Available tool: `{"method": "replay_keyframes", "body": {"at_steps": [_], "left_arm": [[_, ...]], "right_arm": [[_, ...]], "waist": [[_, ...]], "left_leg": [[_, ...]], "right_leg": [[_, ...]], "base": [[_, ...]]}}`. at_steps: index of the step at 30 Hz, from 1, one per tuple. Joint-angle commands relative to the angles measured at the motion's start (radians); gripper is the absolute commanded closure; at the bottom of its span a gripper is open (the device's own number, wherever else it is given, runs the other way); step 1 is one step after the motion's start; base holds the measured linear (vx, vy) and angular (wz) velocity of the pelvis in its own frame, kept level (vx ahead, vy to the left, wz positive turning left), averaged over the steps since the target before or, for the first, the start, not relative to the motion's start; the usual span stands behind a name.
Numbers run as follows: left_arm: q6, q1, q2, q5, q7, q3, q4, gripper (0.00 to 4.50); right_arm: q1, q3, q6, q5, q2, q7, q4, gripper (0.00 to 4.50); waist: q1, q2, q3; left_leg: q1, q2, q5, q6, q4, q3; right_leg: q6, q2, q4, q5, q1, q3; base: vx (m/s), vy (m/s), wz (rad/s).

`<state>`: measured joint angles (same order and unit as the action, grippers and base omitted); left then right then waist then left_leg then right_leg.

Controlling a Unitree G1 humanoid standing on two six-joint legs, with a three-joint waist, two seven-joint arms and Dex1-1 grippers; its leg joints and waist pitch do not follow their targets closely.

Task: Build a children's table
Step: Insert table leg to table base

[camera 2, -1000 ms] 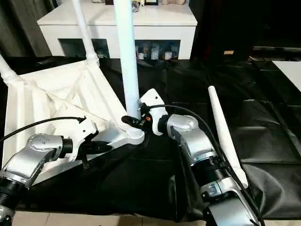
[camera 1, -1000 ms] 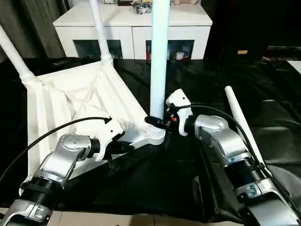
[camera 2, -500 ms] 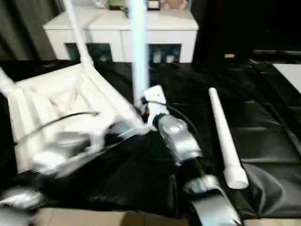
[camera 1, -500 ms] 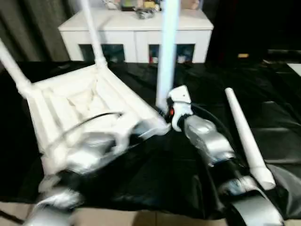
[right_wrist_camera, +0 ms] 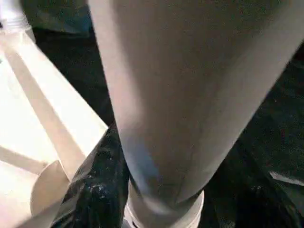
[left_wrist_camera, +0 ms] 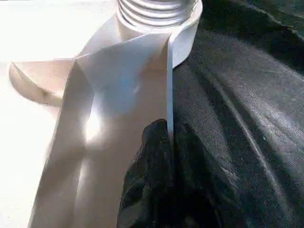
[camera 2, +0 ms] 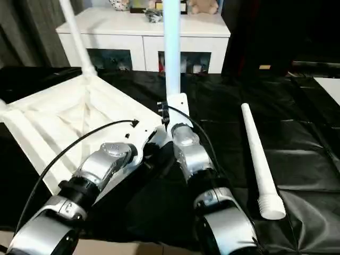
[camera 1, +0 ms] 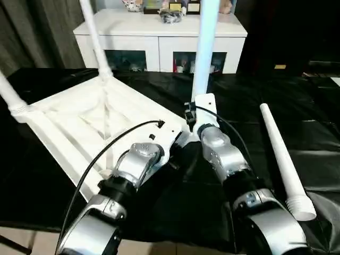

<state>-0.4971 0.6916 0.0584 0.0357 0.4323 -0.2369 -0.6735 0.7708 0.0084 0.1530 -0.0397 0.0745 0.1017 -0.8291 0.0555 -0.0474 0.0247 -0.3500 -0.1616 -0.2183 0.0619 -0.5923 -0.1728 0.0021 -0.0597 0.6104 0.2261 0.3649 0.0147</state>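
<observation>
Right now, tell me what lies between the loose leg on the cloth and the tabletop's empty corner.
Both forearms: the right gripper clamps the upright leg, the left gripper pinches the tabletop rim.

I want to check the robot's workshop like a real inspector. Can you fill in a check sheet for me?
Surface: black sheet, wrinkled, covers the work table.
Job's things: white tabletop lies upside down, ribs showing; two legs stand screwed in, the near one at the corner by the grippers is still being fitted; a fourth leg lies loose on the sheet, threaded end towards the robot.
Clutter: nothing seen on the sheet.
Grippers: left gripper pinches the tabletop's thin edge; right gripper clasps the near leg's base.
Cables: a black cable loops over the left forearm.
Surroundings: white cabinet with glass doors, small things on top.
</observation>
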Motion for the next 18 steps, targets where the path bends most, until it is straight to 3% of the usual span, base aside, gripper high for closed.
{"method": "replay_keyframes", "body": {"at_steps": [1, 5, 10, 14, 18], "left_arm": [[0.010, 0.016, 0.023, 0.019, -0.040, 0.031, -0.030, 4.50], [0.022, 0.016, 0.029, 0.013, -0.023, 0.029, -0.028, 4.50], [0.049, -0.021, 0.081, -0.012, 0.118, 0.002, 0.047, 4.50], [0.065, -0.088, 0.207, -0.039, 0.338, -0.051, 0.182, 4.50], [0.094, -0.138, 0.318, -0.078, 0.508, -0.075, 0.289, 4.50]], "right_arm": [[-0.059, -0.025, 0.060, -0.044, 0.021, -0.011, -0.130, 2.66], [-0.046, -0.044, 0.047, -0.062, 0.028, -0.029, -0.145, 2.66], [-0.033, -0.057, 0.045, -0.084, -0.003, -0.175, -0.122, 2.66], [-0.041, 0.012, 0.124, -0.061, -0.098, -0.386, -0.071, 2.66], [-0.054, 0.075, 0.183, -0.039, -0.185, -0.573, -0.026, 2.66]], "waist": [[-0.005, -0.003, -0.029], [-0.005, -0.005, -0.027], [-0.006, -0.006, -0.028], [-0.017, -0.009, -0.037], [-0.015, -0.015, -0.041]], "left_leg": [[0.006, -0.058, -0.316, 0.032, 0.099, 0.032], [0.004, -0.060, -0.301, 0.027, 0.101, 0.031], [0.001, -0.063, -0.290, 0.020, 0.103, 0.032], [-0.019, -0.062, -0.161, -0.018, 0.093, 0.032], [-0.008, -0.065, -0.084, -0.057, 0.078, 0.021]], "right_leg": [[-0.168, -0.083, -0.091, 0.225, -0.007, -0.041], [-0.169, -0.083, -0.093, 0.227, -0.007, -0.041], [-0.181, -0.085, -0.091, 0.221, -0.010, -0.042], [-0.222, -0.084, -0.070, 0.017, -0.030, -0.035], [-0.269, -0.079, -0.060, -0.128, -0.021, -0.032]], "base": [[0.000, 0.000, 0.00], [0.000, 0.000, 0.00], [0.000, 0.000, 0.00], [0.000, 0.000, 0.00], [0.000, 0.000, 0.00]]}}
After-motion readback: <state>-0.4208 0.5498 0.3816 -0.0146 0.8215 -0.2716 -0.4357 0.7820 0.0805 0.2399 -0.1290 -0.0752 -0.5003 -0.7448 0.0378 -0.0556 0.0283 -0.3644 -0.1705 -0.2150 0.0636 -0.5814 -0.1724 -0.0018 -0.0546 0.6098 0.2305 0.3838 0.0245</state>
